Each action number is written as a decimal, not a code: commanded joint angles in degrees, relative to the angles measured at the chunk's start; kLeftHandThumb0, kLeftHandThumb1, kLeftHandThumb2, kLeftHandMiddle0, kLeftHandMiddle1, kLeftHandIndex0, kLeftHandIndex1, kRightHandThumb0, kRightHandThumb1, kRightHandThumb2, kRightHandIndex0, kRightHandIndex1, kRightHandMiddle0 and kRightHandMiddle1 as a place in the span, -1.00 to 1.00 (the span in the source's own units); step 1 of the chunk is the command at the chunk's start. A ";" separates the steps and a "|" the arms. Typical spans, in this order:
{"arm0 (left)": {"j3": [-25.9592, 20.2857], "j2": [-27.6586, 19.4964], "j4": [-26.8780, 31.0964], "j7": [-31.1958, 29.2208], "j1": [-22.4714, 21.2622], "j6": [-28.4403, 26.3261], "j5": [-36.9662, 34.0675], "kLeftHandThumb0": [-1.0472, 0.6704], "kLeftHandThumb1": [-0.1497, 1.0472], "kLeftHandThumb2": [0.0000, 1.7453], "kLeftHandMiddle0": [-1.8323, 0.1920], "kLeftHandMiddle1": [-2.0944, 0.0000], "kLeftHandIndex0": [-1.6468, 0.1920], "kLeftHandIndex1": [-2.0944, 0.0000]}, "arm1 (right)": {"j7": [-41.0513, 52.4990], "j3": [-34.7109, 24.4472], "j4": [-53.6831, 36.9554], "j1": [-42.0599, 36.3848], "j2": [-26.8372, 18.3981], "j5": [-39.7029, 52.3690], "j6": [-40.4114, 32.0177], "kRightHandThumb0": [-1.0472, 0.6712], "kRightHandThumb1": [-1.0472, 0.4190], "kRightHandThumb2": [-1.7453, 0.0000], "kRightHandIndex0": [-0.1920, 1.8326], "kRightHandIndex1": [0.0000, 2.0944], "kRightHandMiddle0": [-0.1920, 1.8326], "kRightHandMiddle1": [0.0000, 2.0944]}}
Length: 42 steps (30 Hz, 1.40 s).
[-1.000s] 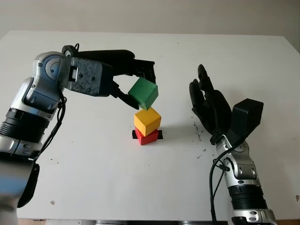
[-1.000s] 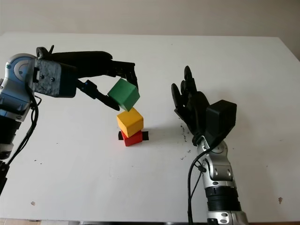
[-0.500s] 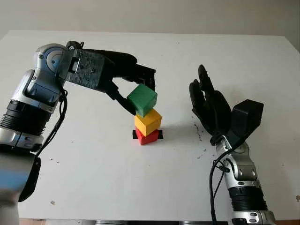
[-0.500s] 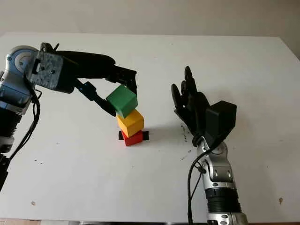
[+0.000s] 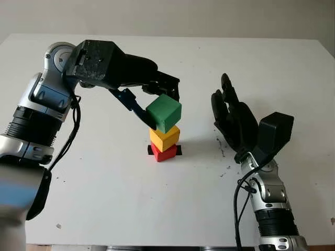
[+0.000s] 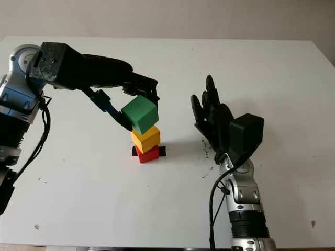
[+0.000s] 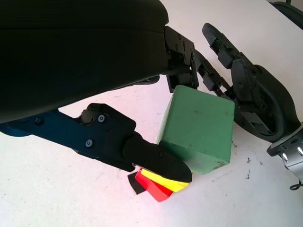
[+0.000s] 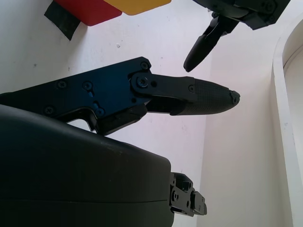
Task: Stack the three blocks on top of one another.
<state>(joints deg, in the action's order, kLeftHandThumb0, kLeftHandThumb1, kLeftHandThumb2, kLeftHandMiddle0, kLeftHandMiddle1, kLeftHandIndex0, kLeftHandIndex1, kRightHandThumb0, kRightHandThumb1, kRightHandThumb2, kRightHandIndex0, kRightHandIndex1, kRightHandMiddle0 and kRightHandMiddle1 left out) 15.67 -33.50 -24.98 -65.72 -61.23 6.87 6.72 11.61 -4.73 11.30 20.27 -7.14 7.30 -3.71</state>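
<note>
Bright, even light on the white table (image 5: 172, 209), soft faint shadows beside the blocks, wrist views slightly blurred.

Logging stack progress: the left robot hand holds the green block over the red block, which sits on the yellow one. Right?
Not quite. The order is reversed: the yellow block sits on the red block, as the left eye view shows. The left robot hand does hold the green block over them.
</note>
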 commanded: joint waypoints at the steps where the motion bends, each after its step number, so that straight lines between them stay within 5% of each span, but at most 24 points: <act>1: -0.15 0.07 -0.06 -0.07 -0.85 0.34 0.00 -0.26 1.00 -0.88 0.63 0.98 0.50 -0.54 | -0.18 0.01 -0.57 -0.40 -0.13 -0.07 0.29 -0.65 -1.00 0.42 -1.00 -1.00 -1.00 -1.00; 23: 1.49 1.36 -1.83 2.30 -0.50 5.28 3.32 -0.25 1.00 -0.85 0.59 0.94 0.54 -0.59 | -0.13 0.15 -1.31 -0.51 -0.19 0.23 -0.53 -0.66 -1.00 0.43 -1.00 -1.00 -1.00 -1.00; 42: 2.32 2.00 -2.70 3.42 0.28 6.74 5.37 -0.25 1.00 -0.86 0.57 0.94 0.49 -0.45 | 0.83 -0.07 -1.65 -0.80 -0.55 0.64 -0.45 -0.64 -1.00 0.42 -1.00 -1.00 -1.00 -1.00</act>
<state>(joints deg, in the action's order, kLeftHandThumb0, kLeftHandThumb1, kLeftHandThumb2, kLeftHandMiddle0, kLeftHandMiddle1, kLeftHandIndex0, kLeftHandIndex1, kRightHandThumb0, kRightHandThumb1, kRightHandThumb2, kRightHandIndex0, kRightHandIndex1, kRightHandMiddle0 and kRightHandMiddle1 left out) 18.06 -31.82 -27.60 -62.39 -61.13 13.85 12.51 12.29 -4.52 10.87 20.02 -7.20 7.60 -4.19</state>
